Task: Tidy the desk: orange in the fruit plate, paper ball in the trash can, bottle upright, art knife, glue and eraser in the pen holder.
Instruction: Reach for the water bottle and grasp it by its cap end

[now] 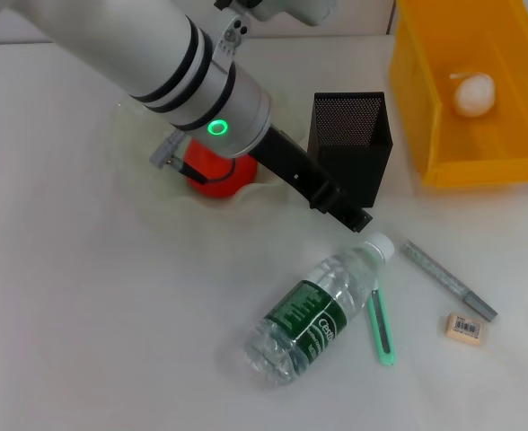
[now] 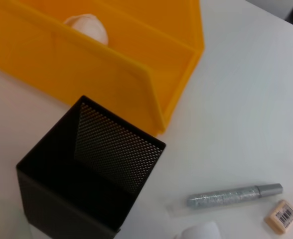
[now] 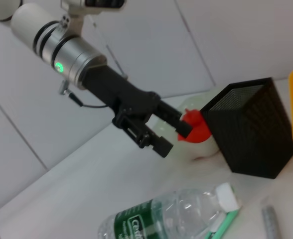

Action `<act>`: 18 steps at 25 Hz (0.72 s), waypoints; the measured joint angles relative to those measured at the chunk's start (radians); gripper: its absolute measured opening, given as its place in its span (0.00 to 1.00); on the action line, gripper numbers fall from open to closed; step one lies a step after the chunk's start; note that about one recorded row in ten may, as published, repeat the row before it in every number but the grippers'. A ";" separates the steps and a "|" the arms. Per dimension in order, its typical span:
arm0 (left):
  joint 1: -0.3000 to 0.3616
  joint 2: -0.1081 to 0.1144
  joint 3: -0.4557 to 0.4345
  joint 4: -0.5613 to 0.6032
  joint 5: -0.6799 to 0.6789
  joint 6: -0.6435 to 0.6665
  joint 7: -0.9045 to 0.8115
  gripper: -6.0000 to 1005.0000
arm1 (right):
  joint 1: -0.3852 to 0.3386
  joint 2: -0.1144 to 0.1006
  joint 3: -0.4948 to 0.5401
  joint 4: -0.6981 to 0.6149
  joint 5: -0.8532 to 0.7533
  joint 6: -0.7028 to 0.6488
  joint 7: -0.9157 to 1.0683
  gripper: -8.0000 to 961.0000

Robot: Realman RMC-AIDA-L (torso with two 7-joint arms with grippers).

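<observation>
White and black, the left arm slants over the table point(image 1: 84, 296), its left gripper point(image 3: 172, 135) spread wide and empty above the lying bottle point(image 1: 313, 310), beside the pen holder point(image 1: 352, 144).

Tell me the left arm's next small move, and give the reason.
Probably lower the open left gripper onto the bottle: it lies on its side just below the fingers, while the orange and paper ball already look placed.

Left gripper point(image 1: 347, 209) reaches forward and down on its outstretched arm, fingers point(image 3: 162, 145) parted, holding nothing; green wrist light lit.
</observation>
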 joint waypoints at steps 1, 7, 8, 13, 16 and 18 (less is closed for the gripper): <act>0.000 0.000 0.007 -0.003 -0.001 -0.010 -0.017 0.84 | 0.000 0.000 0.008 0.000 0.000 0.003 -0.001 0.78; 0.007 -0.001 0.095 -0.019 -0.020 -0.113 -0.104 0.84 | 0.012 0.005 0.013 -0.021 0.001 0.011 -0.004 0.78; 0.007 -0.001 0.095 -0.019 -0.020 -0.113 -0.104 0.84 | 0.012 0.005 0.013 -0.021 0.001 0.011 -0.004 0.78; 0.012 -0.001 0.176 -0.059 -0.083 -0.203 -0.143 0.84 | 0.028 0.007 0.015 -0.027 0.000 0.025 -0.005 0.78; 0.024 -0.001 0.244 -0.081 -0.159 -0.281 -0.147 0.84 | 0.039 0.008 0.012 -0.027 0.000 0.035 -0.005 0.78; 0.036 -0.001 0.280 -0.082 -0.186 -0.321 -0.147 0.84 | 0.046 0.009 0.011 -0.027 0.000 0.037 -0.005 0.78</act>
